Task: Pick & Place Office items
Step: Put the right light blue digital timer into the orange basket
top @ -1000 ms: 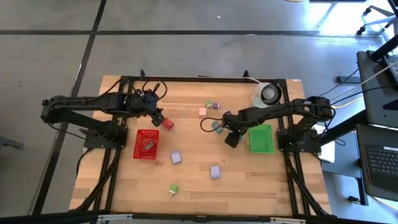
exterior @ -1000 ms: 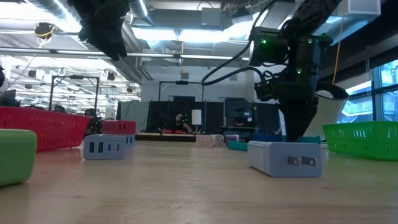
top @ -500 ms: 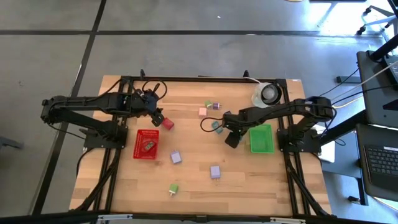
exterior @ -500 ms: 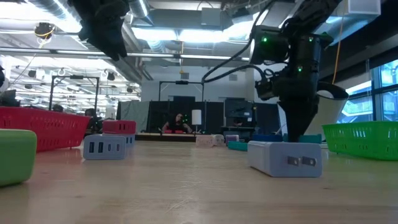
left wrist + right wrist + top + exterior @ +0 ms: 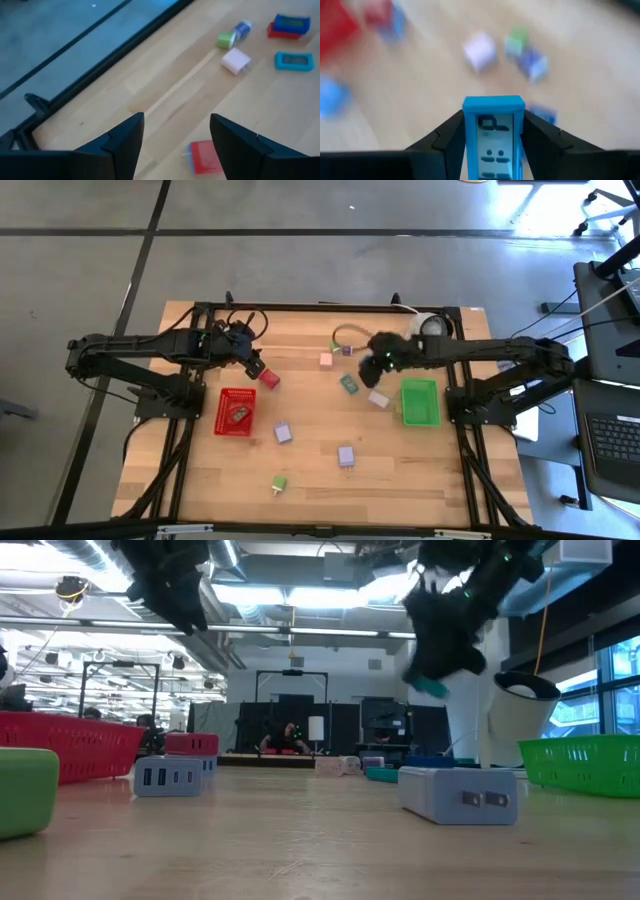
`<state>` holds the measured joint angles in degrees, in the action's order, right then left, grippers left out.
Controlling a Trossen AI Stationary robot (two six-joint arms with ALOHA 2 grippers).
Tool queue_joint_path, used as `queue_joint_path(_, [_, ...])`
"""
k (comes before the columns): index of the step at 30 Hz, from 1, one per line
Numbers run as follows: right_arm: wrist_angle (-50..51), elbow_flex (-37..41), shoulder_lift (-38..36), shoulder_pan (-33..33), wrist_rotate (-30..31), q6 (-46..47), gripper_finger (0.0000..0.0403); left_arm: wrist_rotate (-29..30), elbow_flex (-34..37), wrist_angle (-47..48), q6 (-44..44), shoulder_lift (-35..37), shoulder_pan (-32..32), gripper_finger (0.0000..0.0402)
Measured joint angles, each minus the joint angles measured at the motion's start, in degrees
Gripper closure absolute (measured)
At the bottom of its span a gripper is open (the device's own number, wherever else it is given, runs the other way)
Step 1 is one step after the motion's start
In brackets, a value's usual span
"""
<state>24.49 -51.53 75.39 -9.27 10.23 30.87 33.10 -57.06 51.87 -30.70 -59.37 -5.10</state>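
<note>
While I look straight down, my right gripper point(image 5: 381, 360) is up over the table's middle-back w/ a teal piece pinched in it, near the green tray point(image 5: 420, 402), which looks empty. Red tray point(image 5: 235, 411) holds one dark item point(image 5: 239, 414), so approx one sorted. Still loose on the wood: red block point(image 5: 269, 378), pink point(image 5: 326, 360), teal point(image 5: 348, 383), lavender ones point(image 5: 283, 433) point(image 5: 346, 455), green point(image 5: 279, 482), a few more at the back. Most of the job left, I reckon.

Low view: right gripper lifted clear, teal bit point(image 5: 432, 687) showing under it; lavender plug-block point(image 5: 458, 792) sits on the table.

Left wrist: my left gripper point(image 5: 176, 132) hangs fingers apart, nothing in it, above the red block point(image 5: 205, 156); pink point(image 5: 235, 60) and teal point(image 5: 293, 60) farther off.

Right wrist: fingers clenched on the blue-teal piece point(image 5: 493, 137), firm grip. Next up, prob a handover to my left gripper.
</note>
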Motion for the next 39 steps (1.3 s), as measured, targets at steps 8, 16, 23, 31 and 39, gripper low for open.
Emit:
queue_joint_path(8, [-29.7,0.0,-1.8,-2.1,1.3,-2.3,0.0237,1.1,0.0,-12.3,0.0,0.0,0.0,0.0178])
queue_joint_path(16, [-51.9,0.0,-1.6,-2.3,0.0,-7.2,0.0236,5.6,0.0,-24.1,5.5,0.0,0.0,0.0178])
queue_joint_path(23, [-58.4,0.0,-1.5,-2.3,1.3,-6.9,0.0236,5.9,0.0,-38.5,19.4,-1.1,0.0,0.0178])
queue_joint_path(31, [-59.2,0.0,-1.5,-2.3,4.2,-5.8,0.0236,1.4,0.0,-63.9,44.1,-10.4,1.5,0.0178])
queue_joint_path(39, [-59.5,0.0,-1.5,-2.3,4.4,-5.8,0.0235,1.5,0.0,-88.1,56.8,-21.6,1.1,0.0178])
